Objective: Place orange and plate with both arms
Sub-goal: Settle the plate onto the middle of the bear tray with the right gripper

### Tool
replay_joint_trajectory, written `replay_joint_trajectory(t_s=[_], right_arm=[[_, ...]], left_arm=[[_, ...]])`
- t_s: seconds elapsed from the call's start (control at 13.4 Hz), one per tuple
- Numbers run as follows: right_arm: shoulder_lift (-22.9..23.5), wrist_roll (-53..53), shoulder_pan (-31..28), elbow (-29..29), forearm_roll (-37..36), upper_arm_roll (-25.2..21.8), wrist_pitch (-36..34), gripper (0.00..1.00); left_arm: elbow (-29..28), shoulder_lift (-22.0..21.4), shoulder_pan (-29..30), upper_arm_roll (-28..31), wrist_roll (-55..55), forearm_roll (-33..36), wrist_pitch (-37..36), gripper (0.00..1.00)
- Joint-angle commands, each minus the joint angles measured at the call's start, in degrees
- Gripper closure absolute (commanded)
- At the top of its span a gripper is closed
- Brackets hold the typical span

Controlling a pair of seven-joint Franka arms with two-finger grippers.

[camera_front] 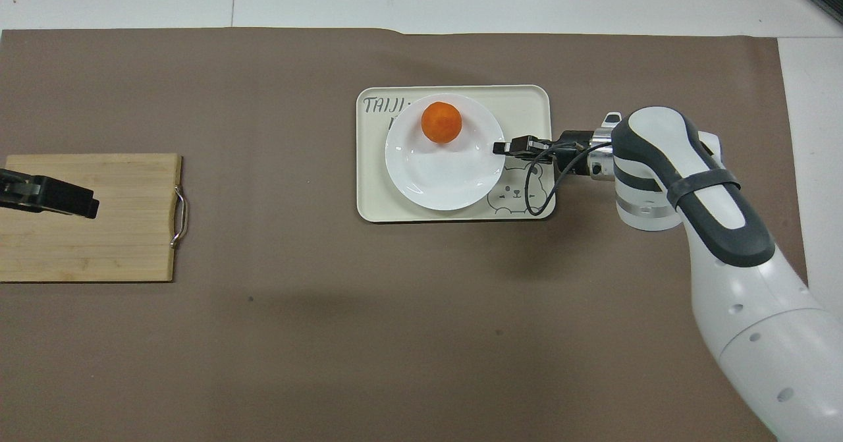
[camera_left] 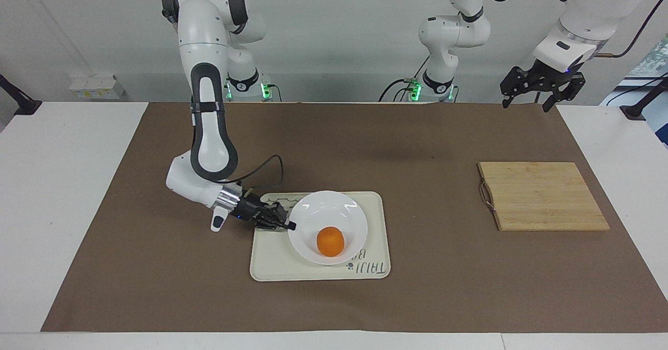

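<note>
The right gripper (camera_left: 292,226) comes in low from the right arm's end of the desk, its fingers (camera_front: 504,147) pinched on the rim of the plate (camera_left: 334,212) at the edge that faces that arm. From the fingers the plate spreads straight ahead along the line of the wrist, toward the left arm's end of the desk, so any release or withdrawal would, I judge, run back along that same line.

The plate lies over the tray (camera_left: 269,264) (the cream one with the bear drawing and lettering), about at its middle. Whether it already rests flat on the tray or hangs just above it I cannot tell. The orange (camera_left: 330,241) sits in the plate, off-centre, on the part of the dish farther from the robots.

The plate is white, round, glossy and shallow, with a raised rim. The orange is small, round and bright, far smaller than the plate.

The left gripper (camera_left: 543,86) waits high over the left arm's end of the desk, above the wooden board (camera_left: 543,196) in the overhead view, fingers spread and holding nothing. The right arm is by far the nearer one to the plate.

The task looks close to done: fruit in dish, dish over tray, grip not yet let go.
</note>
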Motion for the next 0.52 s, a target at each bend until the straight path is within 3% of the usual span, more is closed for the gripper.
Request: replay_joint_trajectory(t_s=[0.0, 0.07, 0.15, 0.45], right_arm=[[-0.92, -1.66, -0.80, -1.16, -1.49, 0.41, -0.28, 1.00], [-0.92, -1.57, -0.89, -0.64, -1.66, 0.41, -0.54, 0.61], [-1.01, -1.31, -0.97, -0.11, -2.53, 0.32, -0.71, 0.01], [-1.80, -0.43, -0.89, 1.20, -5.70, 0.15, -0.28, 0.00]], left_arm=[[-2.17, -1.61, -0.39, 0.26, -0.34, -0.38, 1.40, 0.00], [-2.17, -1.61, -0.39, 0.26, -0.34, -0.38, 1.40, 0.00], [-2.17, -1.61, -0.39, 0.26, -0.34, -0.38, 1.40, 0.00], [-2.17, -1.61, -0.39, 0.26, -0.25, -0.38, 1.40, 0.00]])
